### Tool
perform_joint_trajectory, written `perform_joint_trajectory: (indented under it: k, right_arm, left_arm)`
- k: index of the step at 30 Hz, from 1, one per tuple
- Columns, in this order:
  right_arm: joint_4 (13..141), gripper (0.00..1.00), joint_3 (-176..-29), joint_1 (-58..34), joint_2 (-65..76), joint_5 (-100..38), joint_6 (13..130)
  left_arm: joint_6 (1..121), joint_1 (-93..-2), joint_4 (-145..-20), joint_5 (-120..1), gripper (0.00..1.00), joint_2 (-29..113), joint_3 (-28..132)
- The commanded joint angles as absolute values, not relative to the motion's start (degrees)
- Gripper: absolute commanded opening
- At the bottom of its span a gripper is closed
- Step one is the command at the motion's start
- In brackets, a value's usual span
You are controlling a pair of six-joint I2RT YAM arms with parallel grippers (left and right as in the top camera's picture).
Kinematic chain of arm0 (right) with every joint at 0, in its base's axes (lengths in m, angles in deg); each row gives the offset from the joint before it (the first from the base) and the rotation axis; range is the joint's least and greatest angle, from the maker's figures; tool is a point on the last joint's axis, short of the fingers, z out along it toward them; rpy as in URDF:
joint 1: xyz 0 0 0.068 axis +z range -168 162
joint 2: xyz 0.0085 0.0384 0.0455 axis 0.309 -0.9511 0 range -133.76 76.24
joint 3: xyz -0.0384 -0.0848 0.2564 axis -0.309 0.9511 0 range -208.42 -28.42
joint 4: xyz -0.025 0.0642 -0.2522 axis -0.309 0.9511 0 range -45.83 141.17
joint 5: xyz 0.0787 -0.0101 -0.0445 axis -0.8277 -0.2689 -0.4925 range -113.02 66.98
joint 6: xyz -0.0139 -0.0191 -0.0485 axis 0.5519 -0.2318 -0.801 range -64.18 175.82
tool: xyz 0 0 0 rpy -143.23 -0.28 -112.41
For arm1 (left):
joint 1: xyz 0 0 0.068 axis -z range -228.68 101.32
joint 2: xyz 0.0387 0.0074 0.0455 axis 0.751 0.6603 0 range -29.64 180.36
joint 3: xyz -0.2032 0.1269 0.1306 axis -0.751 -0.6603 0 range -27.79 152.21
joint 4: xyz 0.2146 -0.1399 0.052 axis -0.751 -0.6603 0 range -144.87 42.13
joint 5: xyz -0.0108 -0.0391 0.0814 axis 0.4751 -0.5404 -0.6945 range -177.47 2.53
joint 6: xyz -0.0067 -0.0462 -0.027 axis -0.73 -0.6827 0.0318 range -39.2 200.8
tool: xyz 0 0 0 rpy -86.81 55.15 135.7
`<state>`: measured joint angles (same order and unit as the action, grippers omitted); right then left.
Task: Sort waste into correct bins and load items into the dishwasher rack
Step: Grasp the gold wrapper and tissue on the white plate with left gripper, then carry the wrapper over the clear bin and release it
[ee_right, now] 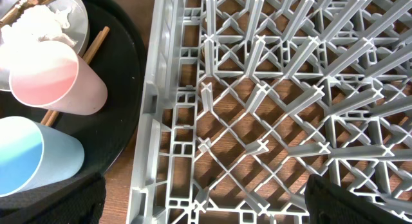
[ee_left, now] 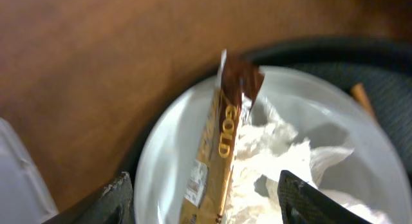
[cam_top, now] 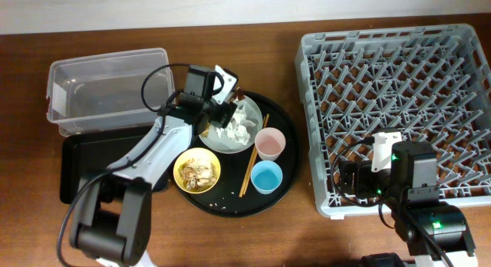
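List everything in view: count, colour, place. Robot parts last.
table: 1, brown wood, under everything
dishwasher rack: 1, grey, right side
clear tub: 1, clear, far left
bin tray: 1, black, left, nearer than the tub
round tray: 1, black, centre
plate: 1, pale grey-green, on the round tray
tissue: crumpled, white, on the plate
foil wrapper: 1, gold-brown, on the plate beside the tissue
bowl: 1, yellow, on the round tray
food scraps: brown, in the bowl
pink cup: 1, on the round tray
blue cup: 1, on the round tray
chopsticks: pair, wooden, on the round tray
left pincer: black, open, over the plate
right pincer: black, open, over the rack's edge
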<state>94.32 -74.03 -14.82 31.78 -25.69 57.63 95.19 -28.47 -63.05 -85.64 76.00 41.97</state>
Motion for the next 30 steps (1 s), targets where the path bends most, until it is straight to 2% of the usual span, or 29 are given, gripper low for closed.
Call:
perform_joint_trajectory:
  k: [1,2,6,8,10,12,17,23,26,28,30]
  right_arm:
    - [94.3,0.99,-75.3,-15.1,32.0,-26.0,58.2]
    - [94.3,0.99,-75.3,-15.1,32.0,-26.0,58.2]
    - [94.3,0.99,-75.3,-15.1,32.0,-26.0,58.2]
    - [94.3,0.99,-75.3,-15.1,32.0,-26.0,58.2]
    - [94.3,0.99,-75.3,-15.1,32.0,-26.0,58.2]
    - [94.3,0.99,-75.3,-15.1,31.8,-26.0,58.2]
    - [94.4,0.99,-75.3,-15.1,30.5,-26.0,58.2]
    - [94.3,0.99,-75.3,-15.1,30.5,-26.0,58.2]
    - [94.3,0.99,-75.3,-15.1,30.5,-26.0,58.2]
    - [94.3,0.99,-75.3,-15.1,30.5,-26.0,58.2]
    - [94.3,0.99,-75.3,-15.1,30.5,-26.0,58.2]
  left_arm:
    - [95.9,-28.2,-64.2,-86.3,0.64,78.8,42.4]
    - [95.9,-28.2,-65.1,-86.2,0.59,79.2,42.4]
    - [95.9,-28.3,-67.5,-86.2,0.57,81.7,42.4]
    - [95.9,-28.3,-67.7,-86.3,0.42,83.0,42.4]
    - [95.9,-28.3,-67.4,-86.3,0.15,83.0,42.5]
    - [95.8,-28.3,-67.5,-86.2,0.00,82.2,42.7]
    - [89.0,-30.0,-68.6,-86.2,0.00,71.4,42.8]
    - [89.0,-36.6,-69.8,-86.2,0.00,61.5,42.8]
    - [89.0,-42.6,-69.7,-86.3,0.00,57.4,42.8]
    - [89.0,-51.0,-68.7,-86.2,0.00,56.9,42.8]
    - [89.0,-54.2,-68.7,-86.3,0.00,57.8,42.8]
